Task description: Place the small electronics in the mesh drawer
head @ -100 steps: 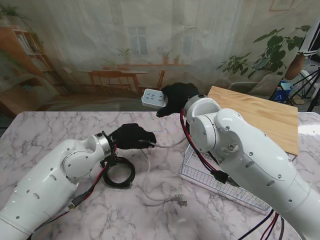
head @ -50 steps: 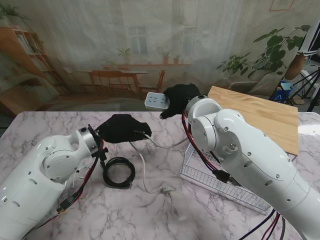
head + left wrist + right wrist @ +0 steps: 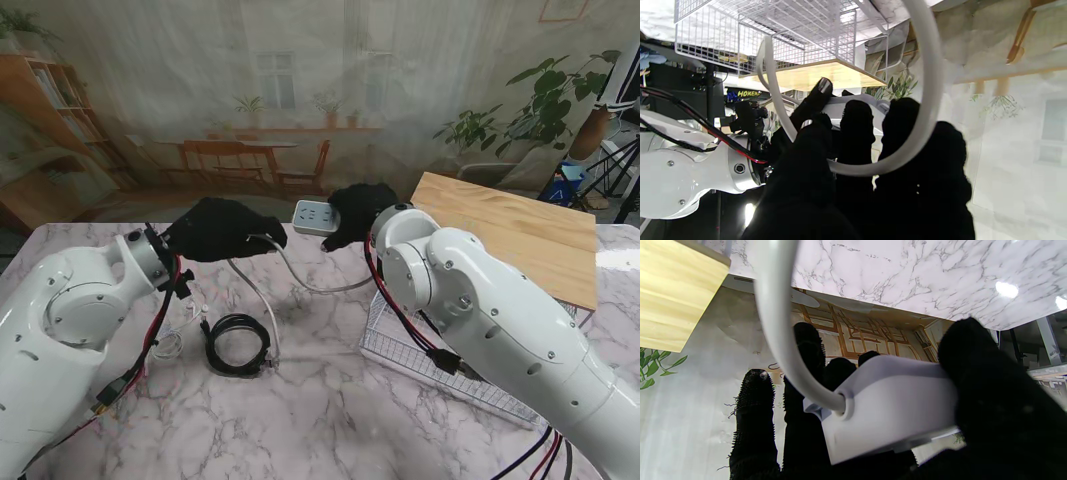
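Note:
My right hand (image 3: 357, 214), in a black glove, is shut on a white power strip (image 3: 314, 215) held above the table's far middle; the right wrist view shows the power strip (image 3: 893, 406) pinched between thumb and fingers. Its white cable (image 3: 322, 287) sags across to my left hand (image 3: 225, 231), which is shut on it. From there the cable hangs down to the table beside a black coiled cable (image 3: 237, 345). In the left wrist view the white cable (image 3: 927, 100) loops over my fingers (image 3: 857, 133). The white mesh drawer (image 3: 440, 372) lies on the right, partly hidden by my right arm.
A wooden board (image 3: 520, 235) tops the drawer unit at the far right. A thin white wire (image 3: 180, 337) lies on the marble left of the black coil. My right arm (image 3: 480, 320) covers much of the drawer's left side.
My left hand has risen and moved left and farther away, lifting the white cable. The cable's loose end slid left toward the black coil. The right hand with the strip came slightly lower.

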You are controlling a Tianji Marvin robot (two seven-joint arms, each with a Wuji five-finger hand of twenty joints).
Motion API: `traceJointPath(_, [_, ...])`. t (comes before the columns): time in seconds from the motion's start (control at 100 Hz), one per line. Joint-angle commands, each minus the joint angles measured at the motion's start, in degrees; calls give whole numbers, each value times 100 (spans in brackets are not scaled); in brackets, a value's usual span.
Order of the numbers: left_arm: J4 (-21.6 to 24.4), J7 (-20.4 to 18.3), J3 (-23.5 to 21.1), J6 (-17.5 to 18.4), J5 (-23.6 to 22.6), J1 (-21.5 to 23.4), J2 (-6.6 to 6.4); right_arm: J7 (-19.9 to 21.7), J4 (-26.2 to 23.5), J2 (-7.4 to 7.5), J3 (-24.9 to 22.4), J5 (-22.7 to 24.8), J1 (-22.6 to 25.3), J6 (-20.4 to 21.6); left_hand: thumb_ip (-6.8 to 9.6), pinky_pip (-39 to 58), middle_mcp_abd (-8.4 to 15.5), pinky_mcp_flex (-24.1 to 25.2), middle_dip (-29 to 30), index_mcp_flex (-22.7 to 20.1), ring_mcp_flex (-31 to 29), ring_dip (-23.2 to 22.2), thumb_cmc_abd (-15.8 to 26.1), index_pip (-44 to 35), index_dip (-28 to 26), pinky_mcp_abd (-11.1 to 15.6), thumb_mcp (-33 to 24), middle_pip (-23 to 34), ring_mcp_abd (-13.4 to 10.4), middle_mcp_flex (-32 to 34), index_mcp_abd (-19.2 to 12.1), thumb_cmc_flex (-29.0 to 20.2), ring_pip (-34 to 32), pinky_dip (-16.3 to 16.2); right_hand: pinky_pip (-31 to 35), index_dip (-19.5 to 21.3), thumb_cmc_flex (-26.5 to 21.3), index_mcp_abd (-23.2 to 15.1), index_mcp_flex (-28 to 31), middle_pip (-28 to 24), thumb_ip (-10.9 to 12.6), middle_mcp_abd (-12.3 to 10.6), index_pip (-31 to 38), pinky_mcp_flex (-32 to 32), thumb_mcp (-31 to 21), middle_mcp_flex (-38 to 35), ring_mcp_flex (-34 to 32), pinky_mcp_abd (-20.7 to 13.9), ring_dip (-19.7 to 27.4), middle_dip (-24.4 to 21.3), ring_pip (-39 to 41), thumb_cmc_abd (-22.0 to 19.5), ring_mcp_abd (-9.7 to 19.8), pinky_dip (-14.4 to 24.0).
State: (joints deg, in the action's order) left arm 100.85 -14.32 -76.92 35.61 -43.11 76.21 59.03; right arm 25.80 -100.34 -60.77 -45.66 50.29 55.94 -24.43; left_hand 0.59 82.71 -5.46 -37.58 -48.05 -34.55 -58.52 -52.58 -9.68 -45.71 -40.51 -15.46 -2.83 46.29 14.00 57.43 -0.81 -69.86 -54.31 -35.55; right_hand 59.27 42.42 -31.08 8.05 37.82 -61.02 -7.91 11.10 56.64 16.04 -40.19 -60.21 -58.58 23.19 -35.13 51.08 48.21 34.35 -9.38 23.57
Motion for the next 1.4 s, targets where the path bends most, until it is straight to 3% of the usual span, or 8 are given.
traceJointPath(0.0, [-5, -103, -33, -32, -64, -187, -37, -72, 48, -32, 22, -93, 48, -108, 131, 349, -84, -143, -87, -222, -135, -95, 318, -321, -233, 59, -72, 220, 143, 243, -466, -404, -212, -7, 94, -84, -1017, -1021, 772, -662, 66, 62, 261, 9, -1051, -430, -176, -71, -14, 114, 401, -1077, 205, 37])
traceJointPath(0.26, [-285, -237, 100, -232, -119, -540, -52, -153, 95, -50, 113, -240, 40, -111, 148, 385, -71, -112, -126, -209, -106, -108, 325, -314, -247, 70, -63, 250, 138, 235, -466, -401, -262, 8, 103, -94, -1020, -1004, 777, -667, 61, 49, 264, 12, -1056, -448, -194, -82, -18, 113, 418, -1071, 200, 34])
traceJointPath(0.68, [-177, -468, 103, -296, 142, -957, -63, -346, 233, -108, 396, -447, -47, -134, 176, 418, -44, -119, -172, -213, -133, -129, 305, -321, -279, 93, -70, 292, 85, 251, -472, -382, -322, 19, 119, -110, -1013, -993, 789, -694, 50, 31, 274, 19, -1072, -481, -226, -83, -22, 119, 453, -1067, 200, 29])
traceJointPath(0.9, [-472, -473, 279, -537, 27, -1223, -49, -485, 170, -132, 371, -521, 71, -113, 178, 423, -36, -126, -186, -202, -120, -131, 310, -321, -294, 121, -74, 294, 72, 238, -470, -374, -323, 25, 124, -114, -1016, -997, 785, -695, 52, 24, 274, 21, -1075, -479, -227, -82, -19, 120, 455, -1065, 199, 26])
traceJointPath(1.39, [-736, -497, 418, -594, -217, -1332, -65, -746, 193, -189, 361, -629, 162, -107, 173, 379, -22, -40, -212, -185, -63, -144, 329, -306, -310, 126, -64, 293, 60, 208, -497, -364, -306, 32, 133, -114, -1020, -996, 793, -702, 57, 32, 283, 25, -1091, -487, -234, -86, -18, 122, 466, -1049, 188, 20])
